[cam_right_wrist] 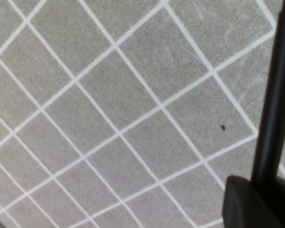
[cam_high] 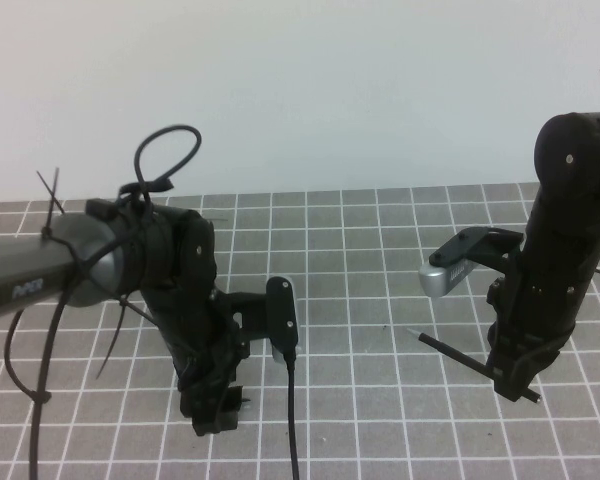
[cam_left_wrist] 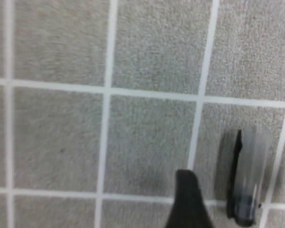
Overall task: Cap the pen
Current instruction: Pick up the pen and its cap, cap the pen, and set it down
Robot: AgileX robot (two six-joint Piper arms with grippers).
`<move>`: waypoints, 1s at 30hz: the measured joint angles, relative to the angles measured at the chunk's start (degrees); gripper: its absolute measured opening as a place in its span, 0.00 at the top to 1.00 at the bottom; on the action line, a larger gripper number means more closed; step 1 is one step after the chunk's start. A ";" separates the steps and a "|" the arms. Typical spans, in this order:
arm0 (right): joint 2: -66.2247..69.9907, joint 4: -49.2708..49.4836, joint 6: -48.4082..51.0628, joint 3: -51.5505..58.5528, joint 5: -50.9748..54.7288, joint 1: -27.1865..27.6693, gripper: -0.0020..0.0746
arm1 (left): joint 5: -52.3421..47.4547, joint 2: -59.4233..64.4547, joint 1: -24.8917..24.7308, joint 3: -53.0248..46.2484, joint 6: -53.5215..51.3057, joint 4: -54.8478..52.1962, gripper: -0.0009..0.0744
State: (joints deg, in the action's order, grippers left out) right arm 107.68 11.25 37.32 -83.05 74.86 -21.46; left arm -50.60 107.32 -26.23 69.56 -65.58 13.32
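Right pincer (cam_high: 515, 385), right side of frame, clenched on thin black pen (cam_high: 458, 355). The pen sticks out toward centre, above grey white-gridded worktop (cam_high: 380, 260). Left pincer (cam_high: 215, 412), lower left, low over worktop; grip state: can't tell. Translucent grey pen cap with black clip (cam_left_wrist: 249, 176) lies flat on worktop close by it.

The pen (cam_high: 458, 357), slim and black, is uncapped and tilted, clamped in the right gripper (cam_high: 512, 385) above the mat (cam_high: 380, 260), its tip pointing to the robot's left. Its cap (cam_left_wrist: 248, 176), translucent with a black clip, lies flat on the mat close by the left gripper (cam_high: 216, 412).
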 joint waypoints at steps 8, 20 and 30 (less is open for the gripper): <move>0.00 0.37 0.01 0.00 0.00 0.00 0.98 | -0.32 1.28 0.00 0.00 -0.15 -0.24 0.67; 0.00 0.50 0.02 -0.31 0.00 0.00 0.98 | -1.82 2.50 0.00 0.00 0.84 -0.99 0.96; 0.00 0.50 0.26 -0.31 -0.11 0.00 0.98 | -3.04 0.81 0.00 0.00 0.84 -2.05 0.99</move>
State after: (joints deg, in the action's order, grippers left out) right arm 107.68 11.75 37.58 -83.35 74.76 -21.46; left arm -53.64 108.13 -26.23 69.56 -64.74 11.28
